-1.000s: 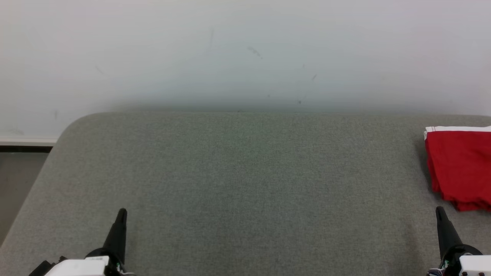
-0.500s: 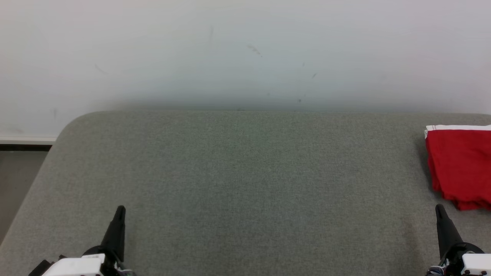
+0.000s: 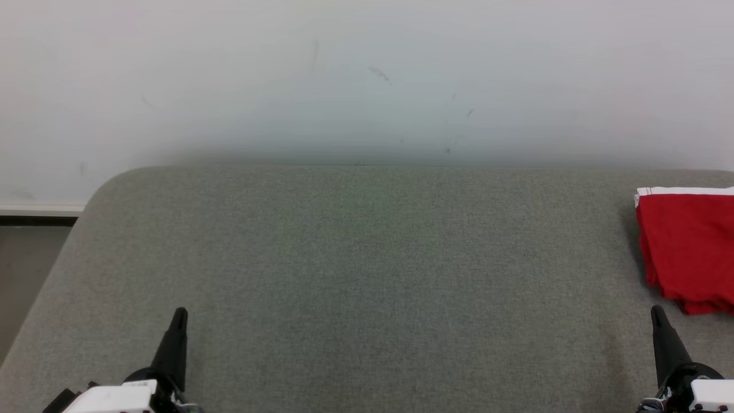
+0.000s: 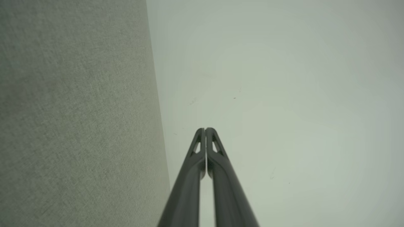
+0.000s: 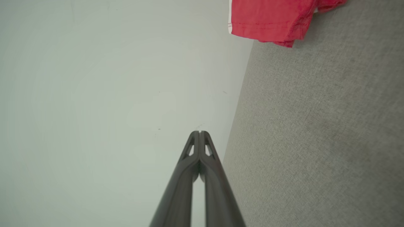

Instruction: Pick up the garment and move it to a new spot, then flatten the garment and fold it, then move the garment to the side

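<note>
**Nearest.** The left jaws were clenched on nothing, their two dark fingers point(image 4: 186, 183) pressed tip to tip. The right jaws were the same, clenched and empty. Both sets sat at the near edge of the table point(image 3: 367, 258), well apart from each other, and neither touched any cloth.

**Middle ground.** The grey fabric-covered table ran bare between the two sets of jaws and ahead of them.

**Further out.** The garment point(image 3: 685, 246), red with a white band along its far edge, lay on the table ahead of the right jaws and slightly to their outer side. It was near those jaws but clear of them, and well apart from the left jaws. It lay as a compact, squared bundle, with several layers showing at its near corner. Part of it ran past the right edge of the head view.

**Farthest.** A pale, scuffed wall point(image 3: 367, 86) stood beyond the table. A strip of floor point(image 3: 26, 275) showed off to the outer side of the left jaws.

**Progress, as judged.** The garment looked folded and set off to one side, and both sets of jaws had let go of it. On that showing the moving, flattening, folding and side placement appeared done, with little or nothing left. The neatness of the fold in the unseen part could not be confirmed.

**Count.** One garment, two sets of jaws, one table.
</note>
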Robot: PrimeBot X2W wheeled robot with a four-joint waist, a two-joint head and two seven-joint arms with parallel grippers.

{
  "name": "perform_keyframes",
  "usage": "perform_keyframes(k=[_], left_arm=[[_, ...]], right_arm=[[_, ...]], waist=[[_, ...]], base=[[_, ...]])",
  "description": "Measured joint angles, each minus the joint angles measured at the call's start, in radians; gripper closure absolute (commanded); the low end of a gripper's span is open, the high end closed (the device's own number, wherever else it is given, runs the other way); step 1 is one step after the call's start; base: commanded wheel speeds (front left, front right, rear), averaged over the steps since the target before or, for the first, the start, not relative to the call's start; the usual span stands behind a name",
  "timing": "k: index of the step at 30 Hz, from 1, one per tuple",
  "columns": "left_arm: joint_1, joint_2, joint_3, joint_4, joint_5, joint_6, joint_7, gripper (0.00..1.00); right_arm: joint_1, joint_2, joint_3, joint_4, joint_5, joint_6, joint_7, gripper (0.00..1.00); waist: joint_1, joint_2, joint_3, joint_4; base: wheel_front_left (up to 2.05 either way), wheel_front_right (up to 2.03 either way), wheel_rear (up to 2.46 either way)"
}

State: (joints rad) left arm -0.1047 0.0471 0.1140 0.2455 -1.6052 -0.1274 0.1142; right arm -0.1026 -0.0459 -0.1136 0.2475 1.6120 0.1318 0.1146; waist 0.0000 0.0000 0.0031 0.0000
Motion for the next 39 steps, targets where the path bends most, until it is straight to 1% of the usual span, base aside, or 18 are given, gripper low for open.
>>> perform_keyframes(k=[39], left_arm=[[0.0,0.0,0.0,0.0,0.0,0.0,0.0,1.0]], right_arm=[[0.0,0.0,0.0,0.0,0.0,0.0,0.0,1.0]], waist=[[0.0,0.0,0.0,0.0]], base=[[0.0,0.0,0.0]])
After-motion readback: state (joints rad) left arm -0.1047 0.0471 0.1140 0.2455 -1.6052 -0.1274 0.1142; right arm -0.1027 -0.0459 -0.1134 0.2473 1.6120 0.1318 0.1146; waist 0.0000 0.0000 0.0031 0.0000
